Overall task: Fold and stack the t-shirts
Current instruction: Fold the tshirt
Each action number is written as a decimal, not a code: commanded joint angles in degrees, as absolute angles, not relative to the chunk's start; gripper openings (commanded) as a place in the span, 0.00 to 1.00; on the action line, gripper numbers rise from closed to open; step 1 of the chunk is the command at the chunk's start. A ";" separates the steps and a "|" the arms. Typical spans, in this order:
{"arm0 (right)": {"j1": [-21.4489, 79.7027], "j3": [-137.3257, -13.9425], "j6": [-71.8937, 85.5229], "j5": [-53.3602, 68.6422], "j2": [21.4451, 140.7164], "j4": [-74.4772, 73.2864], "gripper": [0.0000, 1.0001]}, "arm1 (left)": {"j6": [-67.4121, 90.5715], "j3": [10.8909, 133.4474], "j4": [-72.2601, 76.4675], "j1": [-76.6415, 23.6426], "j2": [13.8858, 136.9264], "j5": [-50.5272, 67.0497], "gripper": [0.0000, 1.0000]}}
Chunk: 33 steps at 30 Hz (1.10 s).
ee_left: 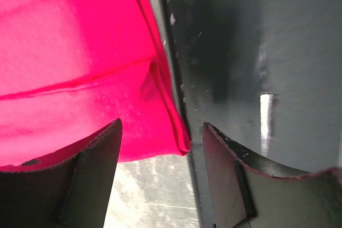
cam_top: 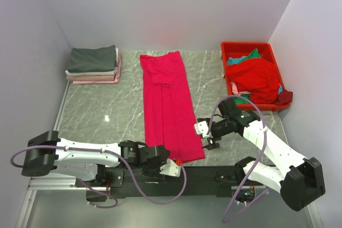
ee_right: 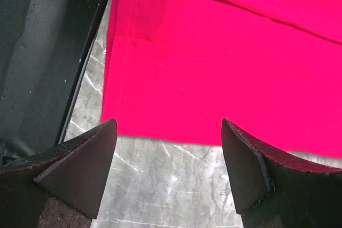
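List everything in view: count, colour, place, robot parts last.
long folded crimson-pink cloth t-shirt: one, crimson-pink, table centre.
stack of folded cloth t-shirts: four layers visible, dark grey-green, white, beige-pink, pink, far left.
rigid red plastic bin: one, red, far right.
loose crumpled cloth t-shirts: count unclear, red and teal-green, in the bin.
grey marble-patterned table: one, grey, beneath everything.
left arm: one, white and black, jaws open at the shirt's near corner.
right arm: one, white and black, jaws open beside the shirt's right edge.
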<state>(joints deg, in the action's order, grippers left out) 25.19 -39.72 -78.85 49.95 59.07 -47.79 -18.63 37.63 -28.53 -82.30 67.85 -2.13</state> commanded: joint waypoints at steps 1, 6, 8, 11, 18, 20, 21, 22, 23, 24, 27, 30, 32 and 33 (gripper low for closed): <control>25.93 -39.20 -78.05 49.05 58.71 -45.97 0.84 | -22.58 35.61 -25.32 -82.62 69.25 -6.59 0.66; 26.19 -38.93 -77.52 49.13 58.18 -45.44 0.84 | -23.12 33.23 -22.42 -82.62 70.49 -7.82 0.65; 26.10 -38.94 -77.08 49.57 58.27 -45.18 0.84 | -22.68 32.43 -21.28 -82.62 71.10 -7.47 0.63; 26.10 -39.20 -76.99 49.83 58.62 -45.35 0.84 | -22.76 31.64 -20.22 -82.62 71.89 -7.82 0.59; 28.30 -37.97 -80.15 48.43 58.89 -47.37 0.84 | -23.73 29.80 -18.64 -80.60 71.89 -6.77 0.38; 30.48 -37.53 -79.72 46.94 58.71 -46.85 0.84 | -23.82 29.71 -18.37 -80.33 71.89 -6.33 0.32; 31.28 -37.01 -79.37 46.24 58.71 -46.50 0.84 | -23.82 29.71 -18.11 -80.16 71.98 -6.33 0.30; 32.42 -36.74 -79.19 45.36 58.88 -45.62 0.84 | -23.99 29.71 -18.02 -80.07 71.98 -6.42 0.25; 34.00 -36.56 -78.49 43.79 59.06 -45.09 0.84 | -23.99 29.71 -17.93 -79.89 71.81 -6.33 0.23; 34.97 -36.21 -78.14 42.99 59.32 -44.57 0.84 | -24.08 29.88 -17.76 -79.11 71.28 -6.24 0.20; 36.47 -36.30 -77.61 42.45 59.68 -43.95 0.83 | -24.43 30.32 -17.93 -77.18 69.62 -5.63 0.11; 37.09 -36.21 -77.52 42.45 59.77 -43.68 0.83 | -24.70 30.67 -18.28 -76.12 68.56 -5.10 0.07; 37.61 -35.86 -78.04 42.01 60.03 -43.94 0.83 | -24.78 30.85 -18.37 -75.76 68.03 -4.66 0.05; 37.88 -35.42 -78.13 41.75 60.03 -43.95 0.83 | -24.61 30.85 -18.37 -75.50 67.51 -4.48 0.05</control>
